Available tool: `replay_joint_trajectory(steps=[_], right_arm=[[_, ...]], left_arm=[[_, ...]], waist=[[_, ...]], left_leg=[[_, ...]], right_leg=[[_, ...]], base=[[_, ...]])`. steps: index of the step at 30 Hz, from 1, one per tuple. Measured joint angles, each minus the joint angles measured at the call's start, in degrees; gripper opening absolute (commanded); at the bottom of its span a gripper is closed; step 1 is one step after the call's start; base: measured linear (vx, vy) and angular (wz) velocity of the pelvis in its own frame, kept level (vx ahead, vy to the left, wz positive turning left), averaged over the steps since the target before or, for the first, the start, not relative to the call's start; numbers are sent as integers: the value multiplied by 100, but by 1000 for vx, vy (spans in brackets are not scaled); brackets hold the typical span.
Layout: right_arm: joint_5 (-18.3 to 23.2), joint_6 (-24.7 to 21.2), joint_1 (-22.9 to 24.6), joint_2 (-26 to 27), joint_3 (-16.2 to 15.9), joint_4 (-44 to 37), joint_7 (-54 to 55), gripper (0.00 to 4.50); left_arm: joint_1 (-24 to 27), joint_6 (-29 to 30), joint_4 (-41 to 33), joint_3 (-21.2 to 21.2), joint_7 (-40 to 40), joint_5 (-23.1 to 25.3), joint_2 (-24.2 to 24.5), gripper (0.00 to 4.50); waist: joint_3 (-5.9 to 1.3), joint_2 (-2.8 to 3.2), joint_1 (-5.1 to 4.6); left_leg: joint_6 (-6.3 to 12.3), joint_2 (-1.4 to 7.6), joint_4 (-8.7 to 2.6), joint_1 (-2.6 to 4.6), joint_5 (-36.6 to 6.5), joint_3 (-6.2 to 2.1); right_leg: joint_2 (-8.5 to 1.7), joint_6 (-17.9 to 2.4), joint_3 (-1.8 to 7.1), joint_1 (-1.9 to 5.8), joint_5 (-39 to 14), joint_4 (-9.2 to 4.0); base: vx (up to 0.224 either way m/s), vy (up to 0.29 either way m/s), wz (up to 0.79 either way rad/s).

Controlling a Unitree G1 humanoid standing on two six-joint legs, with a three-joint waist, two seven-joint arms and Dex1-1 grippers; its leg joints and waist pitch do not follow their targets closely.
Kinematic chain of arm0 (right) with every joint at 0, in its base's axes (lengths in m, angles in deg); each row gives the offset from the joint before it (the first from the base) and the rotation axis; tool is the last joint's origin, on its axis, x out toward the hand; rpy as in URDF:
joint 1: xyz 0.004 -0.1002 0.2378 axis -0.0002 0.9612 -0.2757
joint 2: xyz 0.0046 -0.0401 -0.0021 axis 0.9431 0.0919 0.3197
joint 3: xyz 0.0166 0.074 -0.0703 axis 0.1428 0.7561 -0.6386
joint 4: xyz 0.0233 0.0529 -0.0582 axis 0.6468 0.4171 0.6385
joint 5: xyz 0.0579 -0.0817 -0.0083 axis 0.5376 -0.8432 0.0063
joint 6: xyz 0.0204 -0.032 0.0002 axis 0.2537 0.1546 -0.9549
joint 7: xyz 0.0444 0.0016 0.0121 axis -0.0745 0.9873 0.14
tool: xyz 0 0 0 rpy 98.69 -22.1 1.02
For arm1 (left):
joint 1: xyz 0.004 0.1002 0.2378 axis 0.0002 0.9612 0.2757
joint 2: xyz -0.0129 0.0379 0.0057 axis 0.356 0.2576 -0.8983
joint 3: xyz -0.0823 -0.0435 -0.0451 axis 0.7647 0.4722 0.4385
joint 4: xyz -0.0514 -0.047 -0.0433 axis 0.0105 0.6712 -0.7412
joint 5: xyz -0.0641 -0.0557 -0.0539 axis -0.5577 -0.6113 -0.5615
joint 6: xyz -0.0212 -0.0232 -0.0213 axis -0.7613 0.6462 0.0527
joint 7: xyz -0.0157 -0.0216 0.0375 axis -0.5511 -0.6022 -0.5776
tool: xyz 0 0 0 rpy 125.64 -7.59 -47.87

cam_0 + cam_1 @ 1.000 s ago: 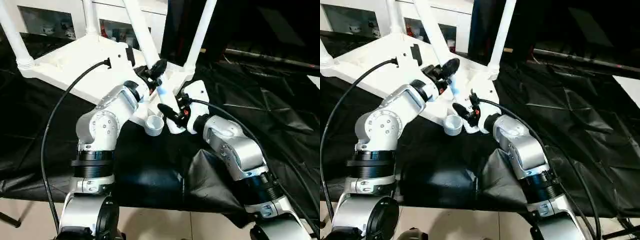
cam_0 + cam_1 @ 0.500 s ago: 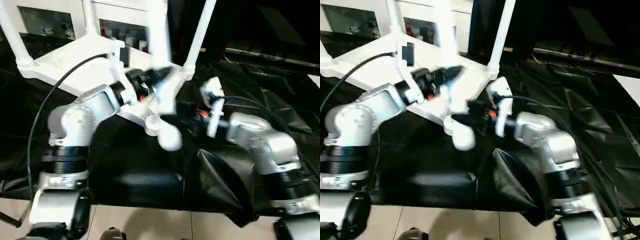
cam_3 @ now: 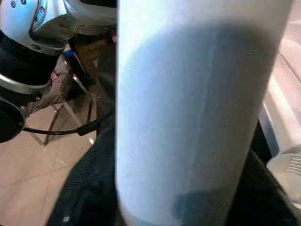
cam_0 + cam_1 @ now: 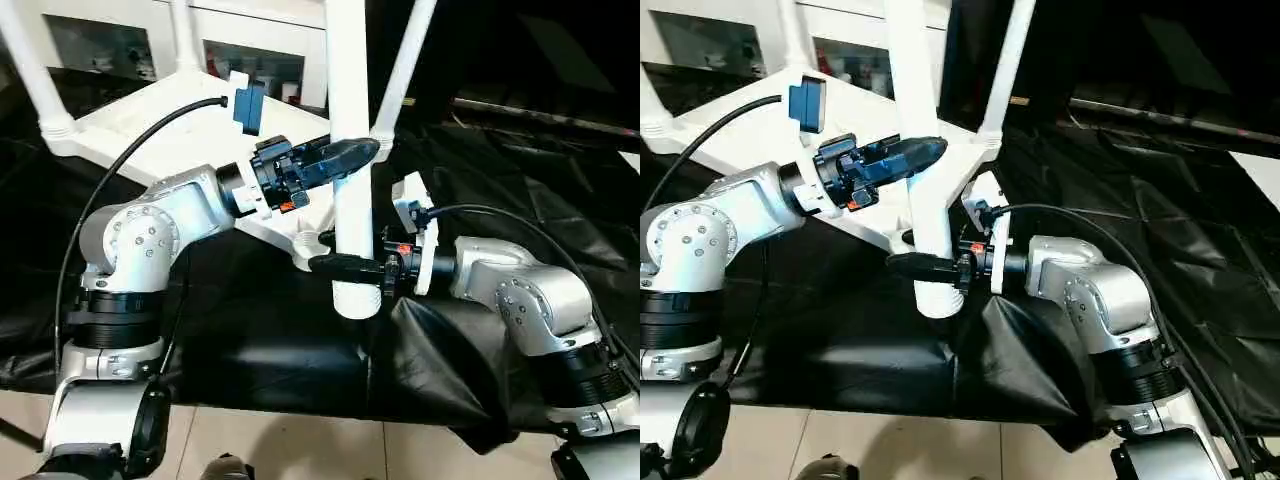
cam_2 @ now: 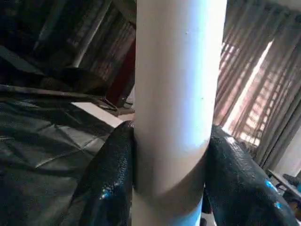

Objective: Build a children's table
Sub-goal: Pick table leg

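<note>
Leg point(image 4: 350, 120) stands upright between both pincers: left pincer point(image 4: 348, 153) clamps it higher up, right pincer point(image 4: 345, 265) clamps it near its lower end. Tabletop point(image 4: 150, 125) lies upside down just behind them, three legs already standing in it.

black sheeting point(image 4: 520, 190) over pale floor tiles point(image 4: 290, 445), white glass-fronted cabinet point(image 4: 250, 50) behind.

Both head cameras look forward and down over the silver forearms, sharing the upright white leg point(image 4: 351, 150) and upturned tabletop point(image 4: 140, 125) from slightly offset spots. Each wrist camera sits very near that leg, facing it squarely.
</note>
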Motion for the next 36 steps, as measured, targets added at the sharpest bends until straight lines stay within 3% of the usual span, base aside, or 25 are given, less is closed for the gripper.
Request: replay_joint_trajectory(steps=[4, 8, 13, 15, 17, 22, 26, 31, 36], right_arm=[[1, 1, 38, 92, 2, -4, 99, 196], [0, 23, 154, 154, 13, -62, 213, 195], [0, 62, 335, 290, 40, -190, 393, 195], [1, 100, 424, 358, 81, -232, 522, 195], [-146, 207, 472, 403, 86, -229, 777, 194], [-790, 574, 466, 424, -30, -211, 1357, 193], [-1207, 649, 330, 651, -40, 14, 2093, 193], [-1588, 677, 176, 1068, -81, 155, 2907, 193], [-1771, 675, 61, 1333, -77, 335, 3369, 193]], left_arm=[[0, 3, 33, -1, -64, 9, 38, 182], [0, 29, 58, -41, -84, 39, 41, 182], [-5, 90, 69, -71, -112, 51, 56, 182], [-47, 127, 187, -40, -34, 49, -32, 252], [-63, 221, 309, 80, 148, -10, -183, 255], [-56, 174, 316, 120, 470, -2, -276, 301], [56, -134, 81, 35, 1003, 465, -414, 331], [252, -303, -125, -80, 1925, 965, -797, 331], [251, -673, -61, -143, 2720, 1429, -1082, 284]], waist=[[-7, 100, 0], [-9, 266, 22], [-25, 420, 7], [-27, 497, 8], [-28, 552, 18], [-29, 557, -15], [-28, 538, -17], [-5, 467, -8], [-17, 408, 2]], left_leg=[[1, -1, 0, -1, -1, 0], [0, 0, 0, -1, 0, -3], [0, 2, 2, -4, 0, -10], [0, 0, 5, -4, 0, -9], [0, 0, 7, -5, 0, -9], [-1, 3, 5, -4, 1, -9], [1, 3, 4, -6, 1, -6], [9, 3, 3, -14, 5, -6], [16, 1, 3, -22, 5, -6]], right_leg=[[0, 0, 0, 2, 0, -3], [0, -1, -3, 2, 0, 1], [3, -7, -10, 2, -4, 3], [3, -7, -7, 3, -4, 2], [2, -7, -8, 3, -4, 4], [3, -10, -9, -1, -7, 9], [3, -9, -6, -3, -7, 6], [3, -8, -8, -8, -8, 5], [2, -6, -7, -8, -6, -7]], base=[[0, 0, 0], [0, 0, 0], [0, 0, 0], [0, 0, 0], [0, 0, 0], [0, 0, 0], [0, 0, 0], [0, 0, 0], [0, 0, 0]])
